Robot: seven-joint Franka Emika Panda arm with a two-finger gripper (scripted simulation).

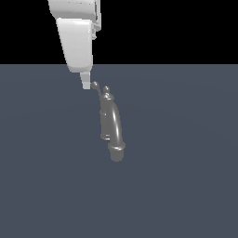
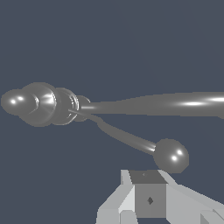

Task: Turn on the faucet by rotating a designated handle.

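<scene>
The small grey faucet (image 1: 111, 122) stands on the floor, its thick arched spout (image 1: 115, 130) curving toward the camera and ending in a flared collar. Its thin curved handle (image 1: 97, 89) rises from the body beside the top knob (image 1: 106, 89) and ends in a small ball. My white gripper (image 1: 85, 83) comes down from above. Its tip sits just to the exterior view's left of the ball, very close or touching. In the wrist view the fingers (image 2: 148, 194) appear pressed together, right beside the handle ball (image 2: 171, 156). The faucet (image 2: 46, 104) body and spout (image 2: 175, 104) lie beyond. Nothing is held.
The dark blue-grey floor (image 1: 186, 186) spreads flat around the faucet. No other object shows in either view.
</scene>
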